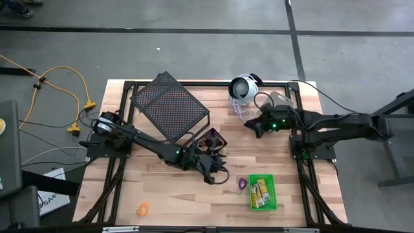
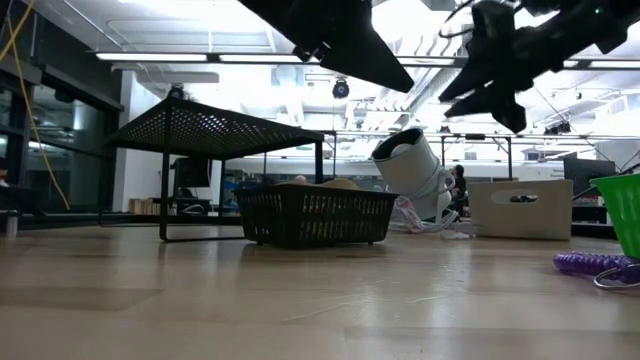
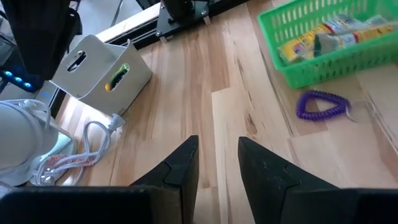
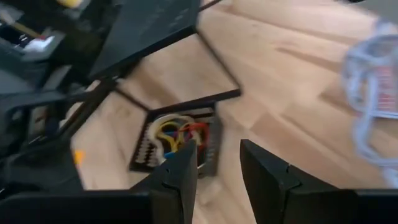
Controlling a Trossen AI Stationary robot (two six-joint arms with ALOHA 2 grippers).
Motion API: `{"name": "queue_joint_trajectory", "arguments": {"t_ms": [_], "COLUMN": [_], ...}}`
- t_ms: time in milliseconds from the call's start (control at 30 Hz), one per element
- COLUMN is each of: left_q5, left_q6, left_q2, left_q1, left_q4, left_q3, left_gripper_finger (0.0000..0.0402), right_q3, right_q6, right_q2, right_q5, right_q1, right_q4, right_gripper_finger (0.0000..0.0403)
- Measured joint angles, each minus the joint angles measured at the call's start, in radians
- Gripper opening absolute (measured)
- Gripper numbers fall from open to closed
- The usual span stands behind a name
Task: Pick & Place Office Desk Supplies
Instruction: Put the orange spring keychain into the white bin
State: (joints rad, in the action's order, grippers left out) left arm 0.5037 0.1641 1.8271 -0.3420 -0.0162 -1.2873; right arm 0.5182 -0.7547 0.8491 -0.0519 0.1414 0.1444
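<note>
Sorting partly done — both arms up off the table, nothing in hand.

Green bin [image 1: 262,192], near right, already has yellow pieces [image 1: 260,191] in it; black bin [image 1: 211,142] at centre holds a tangle of loops. Still loose: purple loop [image 1: 241,184] just left of the green bin, orange loop [image 1: 142,209] near left. Grey bin [image 3: 102,68] sits far right beside the white corded device [image 1: 243,88]; looks like sth yellow-green inside. L gripper [image 3: 216,163] hovers just right of the black bin w/ fingers apart, empty. R gripper [image 4: 217,165] hangs far right — fingers apart, empty too. I judge the two loose loops remain.
</note>
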Motion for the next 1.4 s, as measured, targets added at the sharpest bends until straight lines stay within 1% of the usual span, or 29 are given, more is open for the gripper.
{"name": "queue_joint_trajectory", "arguments": {"t_ms": [167,233,367,467,600,733,833,967,1067,1167,1233,1400], "left_q5": [0.053,0.048,-0.032,-0.080,-0.085,-0.087,-0.083,-0.093,-0.096,-0.103,-0.129,-0.151], "left_q6": [-0.019,-0.054,-0.121,-0.169,-0.248,-0.418,-0.522,-0.680,-0.843,-1.002,-1.096,-1.275], "left_q2": [-0.042,-0.074,-0.119,-0.127,-0.127,-0.131,-0.136,-0.135,-0.135,-0.135,-0.135,-0.135], "left_q1": [-0.045,-0.060,-0.084,-0.100,-0.141,-0.200,-0.260,-0.350,-0.410,-0.471,-0.507,-0.620], "left_q4": [0.141,0.200,0.302,0.365,0.511,0.662,0.731,0.813,0.887,0.934,0.938,0.959], "left_q3": [0.001,0.001,0.001,0.001,0.001,0.001,0.001,0.001,0.001,0.001,0.001,0.001], "left_gripper_finger": [0.0106,0.0106,0.0106,0.0106,0.0106,0.0106,0.0106,0.0106,0.0106,0.0106,0.0106,0.0106], "right_q3": [0.000,0.000,0.000,0.000,0.000,0.000,0.000,0.000,0.000,0.000,0.000,0.000], "right_q6": [0.000,0.000,0.000,0.000,0.001,0.008,0.008,0.008,0.008,0.008,0.011,0.012], "right_q2": [0.034,0.063,0.144,0.224,0.329,0.399,0.432,0.452,0.453,0.453,0.453,0.453], "right_q5": [-0.041,-0.059,-0.082,-0.082,-0.080,-0.080,-0.080,-0.080,-0.080,-0.080,-0.080,-0.080], "right_q1": [-0.113,-0.160,-0.245,-0.298,-0.354,-0.387,-0.399,-0.404,-0.404,-0.404,-0.403,-0.403], "right_q4": [-0.045,-0.070,-0.157,-0.280,-0.427,-0.456,-0.453,-0.457,-0.455,-0.455,-0.456,-0.456], "right_gripper_finger": [0.0109,0.0109,0.0109,0.0109,0.0109,0.0109,0.0109,0.0109,0.0109,0.0109,0.0109,0.0109]}}
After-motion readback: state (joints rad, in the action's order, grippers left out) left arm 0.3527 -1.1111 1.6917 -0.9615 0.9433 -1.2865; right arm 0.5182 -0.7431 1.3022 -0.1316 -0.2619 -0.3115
